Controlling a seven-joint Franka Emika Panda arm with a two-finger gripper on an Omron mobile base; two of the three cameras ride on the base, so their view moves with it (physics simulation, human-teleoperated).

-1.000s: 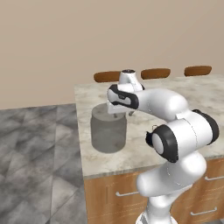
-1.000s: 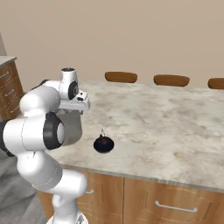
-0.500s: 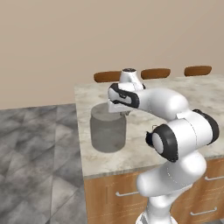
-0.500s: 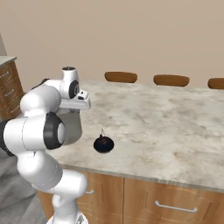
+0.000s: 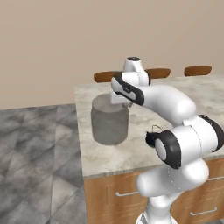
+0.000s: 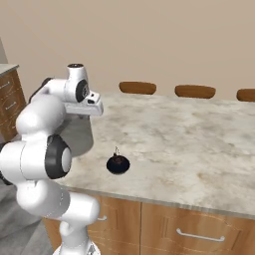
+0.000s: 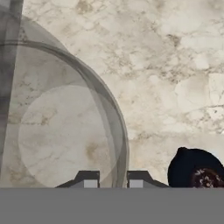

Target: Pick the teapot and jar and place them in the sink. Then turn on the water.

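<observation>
**Rim grip on the glass jar, teapot waiting**

Grip comes first here. The two-finger gripper [image 7: 111,179] sits at the near rim of the large translucent grey glass jar [image 5: 109,119], its dark fingertips [image 7: 89,179] drawn narrow with the curved glass wall passing between them, so it looks pinched on the jar's edge, one finger inside and one outside. The jar hangs upright just above the beige marbled counter [image 6: 199,144], near the counter's left end as the left base view shows it. The small squat black teapot [image 6: 118,164] with its thin wire handle sits on the same counter, near the jar but apart from it.

Neither the sink nor the faucet can be judged from here, so the carry likely means a swing or a drive.

A thin rim hold on a wide, heavy-looking vessel is probably the weak point. I would go on lifting slowly and straight up, keep the jar level so it cannot pivot in the fingers, and clear the counter before turning. The teapot is close enough that a swinging jar could knock it.
</observation>
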